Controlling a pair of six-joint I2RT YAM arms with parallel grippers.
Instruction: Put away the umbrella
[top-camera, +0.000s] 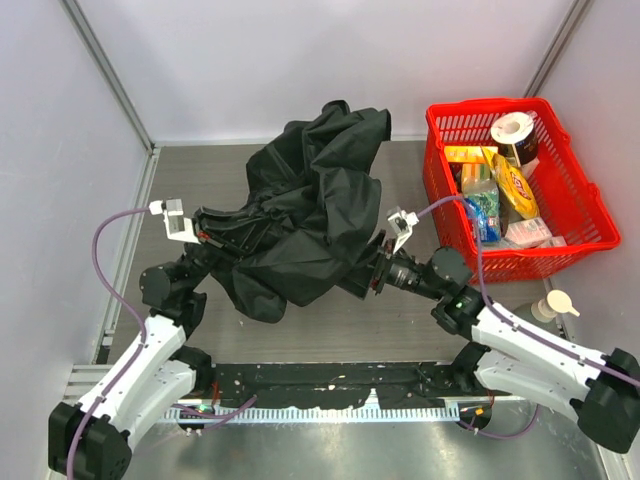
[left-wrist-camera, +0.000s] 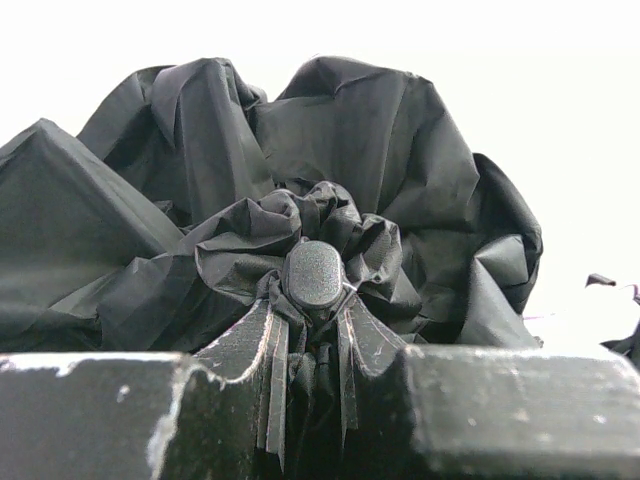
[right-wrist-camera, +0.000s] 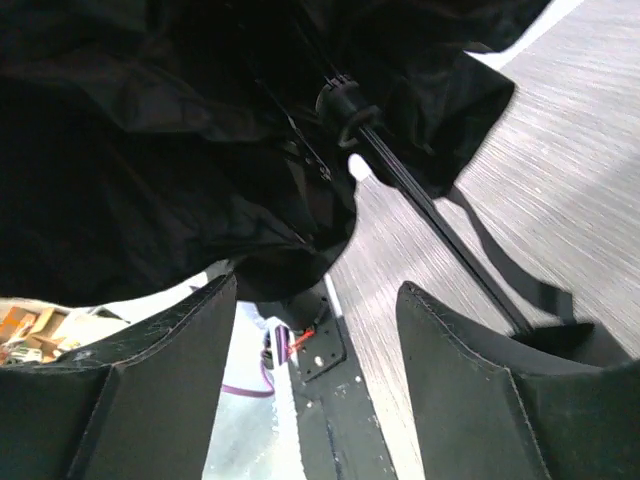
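Grey wood-grain board makes up the table (top-camera: 400, 330), and the umbrella (top-camera: 310, 215) lies across its middle in the top view. Its black canopy is loose and heaped rather than folded flat. It runs from about 9 o'clock to 4 o'clock, which puts one end within reach of each arm.

A red basket (top-camera: 590, 215) sits at 2 o'clock, well apart from the umbrella, and is already crowded with groceries. It may be where the umbrella should go, though nothing marks it so.

The left gripper (top-camera: 205, 238) comes in from 9 o'clock. Its wrist view shows its fingers drawn narrow on the bunched fabric just under the round cap (left-wrist-camera: 313, 275). This looks like a hold meant to anchor that end while the other is worked.

The right gripper (top-camera: 365, 275) sits at 4 o'clock under the canopy edge with its fingers spread wide and nothing between them. The thin shaft (right-wrist-camera: 440, 215) slants past toward 5 o'clock in its wrist view, beside the right-hand finger rather than inside the gap. I judge it is lining up to take the shaft or handle.

A paper roll (top-camera: 513, 128) and a yellow packet (top-camera: 515, 188) lie in the basket, and a small bottle (top-camera: 553, 303) stands outside it at 4 o'clock. None of the printing on the packets is legible (too small), and the umbrella shows no logo.
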